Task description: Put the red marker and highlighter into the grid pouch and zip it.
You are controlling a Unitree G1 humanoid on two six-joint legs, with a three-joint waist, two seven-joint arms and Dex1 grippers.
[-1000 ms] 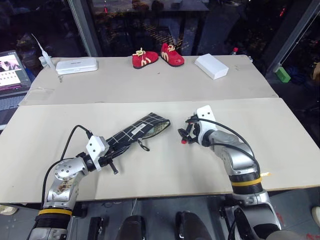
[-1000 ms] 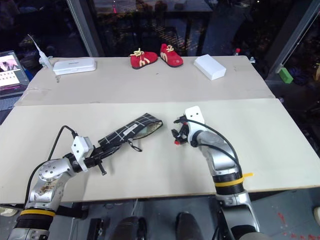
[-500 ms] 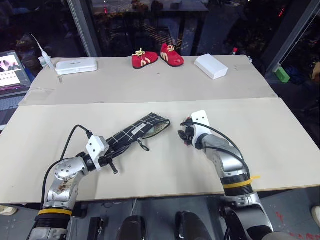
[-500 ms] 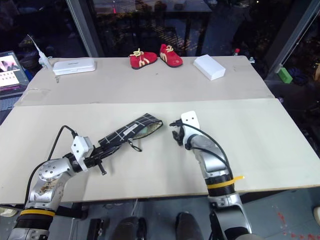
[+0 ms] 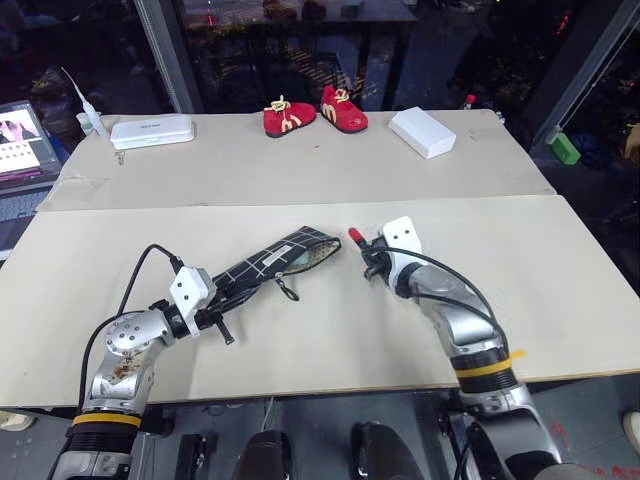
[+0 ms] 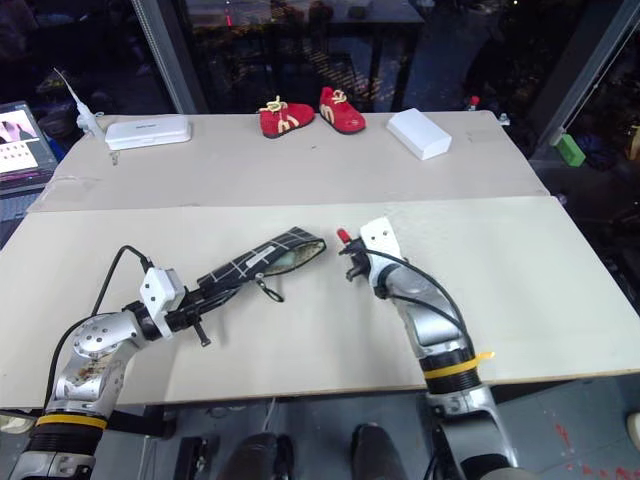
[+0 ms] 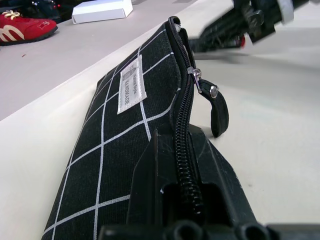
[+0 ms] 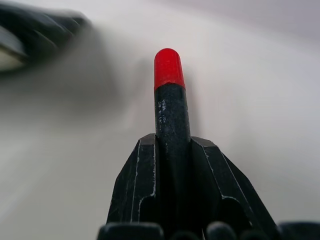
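The grid pouch (image 5: 265,265) lies slanted on the near table, black with white lines, and its mouth gapes toward the right. My left gripper (image 5: 218,305) is shut on the pouch's near end, along the zipper (image 7: 182,150); the pull cord (image 7: 218,107) hangs loose. My right gripper (image 5: 372,258) is shut on the red marker (image 8: 170,110), held just right of the pouch mouth and off the table. The marker's red tip (image 5: 354,235) points up and toward the pouch. A pale greenish patch shows inside the mouth; I cannot tell whether it is the highlighter.
On the far table stand a pair of red shoes (image 5: 315,112), a white box (image 5: 422,131) and a flat white case (image 5: 152,131). A laptop (image 5: 22,140) sits at the far left, a small green box (image 5: 565,148) beyond the right edge.
My right gripper has closed on the red marker, lifted it off the table and turned it so that the red tip points up toward the pouch. The left gripper and the pouch have stayed put.
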